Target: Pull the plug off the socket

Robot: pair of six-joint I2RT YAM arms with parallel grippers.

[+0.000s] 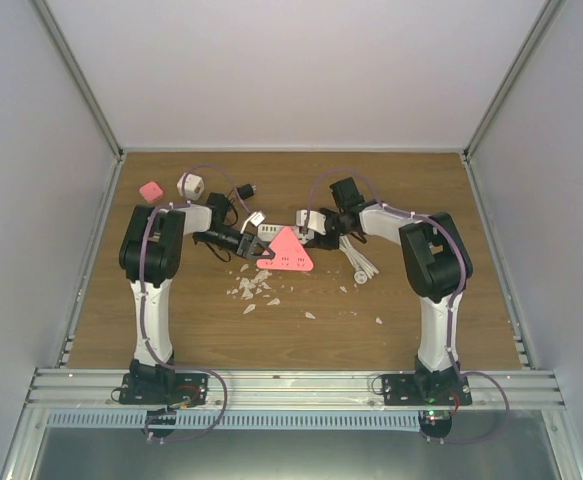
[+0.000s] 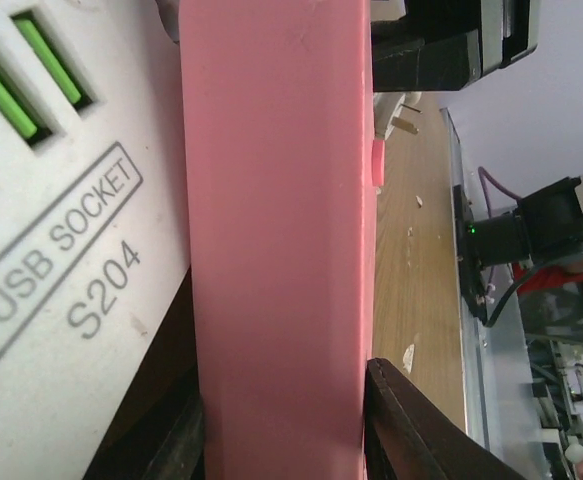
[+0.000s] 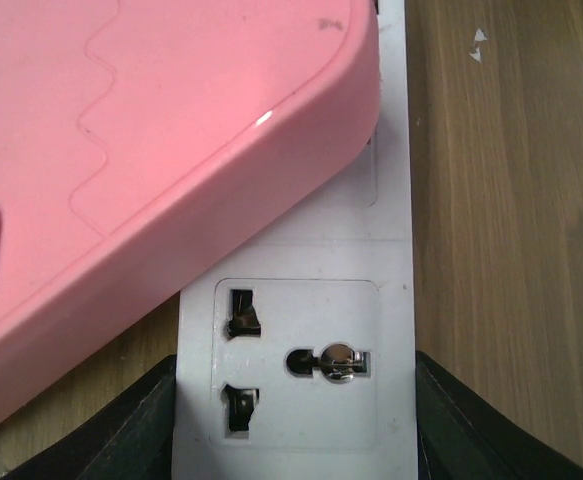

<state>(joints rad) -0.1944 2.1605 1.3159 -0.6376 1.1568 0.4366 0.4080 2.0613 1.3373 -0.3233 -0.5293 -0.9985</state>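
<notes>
Since a clean pull needs both halves anchored, the left jaws are closed on the pink plug body [image 2: 271, 250] at the middle of the counter [image 1: 421, 300] while the right jaws clamp the white socket strip [image 3: 296, 300] just right of it, the two seemingly not yet parted.

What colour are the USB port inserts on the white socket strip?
Bright green USB port inserts, clearest in the left wrist view.

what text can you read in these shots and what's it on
"4USB SOCKET": boxed, on the white face of the socket strip.
"S204": just below it, same face.
White outlet panel: no other text.
Top view: nothing legible.
</notes>
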